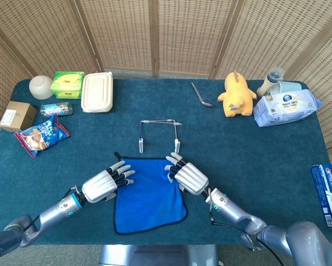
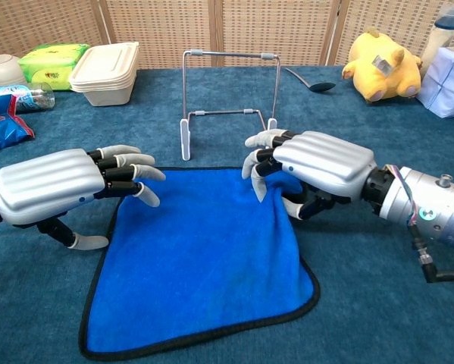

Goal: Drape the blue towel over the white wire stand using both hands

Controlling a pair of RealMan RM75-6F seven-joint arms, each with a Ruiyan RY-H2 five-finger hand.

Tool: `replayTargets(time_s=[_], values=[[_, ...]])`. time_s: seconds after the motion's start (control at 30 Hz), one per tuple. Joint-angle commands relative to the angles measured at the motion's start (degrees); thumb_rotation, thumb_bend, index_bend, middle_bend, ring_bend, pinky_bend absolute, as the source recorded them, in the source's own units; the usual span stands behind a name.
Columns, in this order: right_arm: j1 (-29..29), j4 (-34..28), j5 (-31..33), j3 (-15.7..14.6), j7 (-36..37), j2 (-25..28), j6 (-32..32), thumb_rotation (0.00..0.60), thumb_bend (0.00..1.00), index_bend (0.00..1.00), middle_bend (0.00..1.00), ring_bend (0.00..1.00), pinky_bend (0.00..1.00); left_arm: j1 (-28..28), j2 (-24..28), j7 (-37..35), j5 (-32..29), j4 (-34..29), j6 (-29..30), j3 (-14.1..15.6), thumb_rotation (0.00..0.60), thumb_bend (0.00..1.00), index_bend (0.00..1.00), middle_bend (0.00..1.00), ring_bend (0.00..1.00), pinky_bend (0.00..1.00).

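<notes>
The blue towel (image 2: 200,262) lay flat before the white wire stand (image 2: 228,95). The left hand (image 2: 67,186) hovered spread and empty at its far-left corner. The right hand (image 2: 310,167) seemingly pinched the far-right corner. Soft, limp cloth: best gripped at both far corners.
</notes>
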Motion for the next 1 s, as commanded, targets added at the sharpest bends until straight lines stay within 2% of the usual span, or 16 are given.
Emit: replayTargets(time_s=[0.03, 0.6, 1.0], values=[[-0.1, 0.0, 0.1, 0.0, 0.0, 0.0, -0.1, 0.600, 0.49, 0.61, 0.29, 0.09, 0.07, -0.1, -0.5, -0.1, -0.5, 0.4, -0.1, 0.0, 0.600, 0.35, 0.24, 0.12, 0.03, 0.02], [-0.4, -0.3, 0.3, 0.1, 0.0, 0.4, 0.1, 0.600, 0.50, 0.61, 0.29, 0.10, 0.07, -1.0, -3.4, -0.8, -3.0, 1.0, -0.3, -1.0, 0.600, 0.35, 0.25, 0.14, 0.04, 0.03], [-1.0, -0.4, 0.5, 0.2, 0.1, 0.9, 0.6, 0.600, 0.50, 0.61, 0.29, 0.10, 0.08, -1.7, -5.7, -1.3, -4.8, 1.4, -1.5, -1.6, 0.600, 0.43, 0.27, 0.17, 0.06, 0.04]])
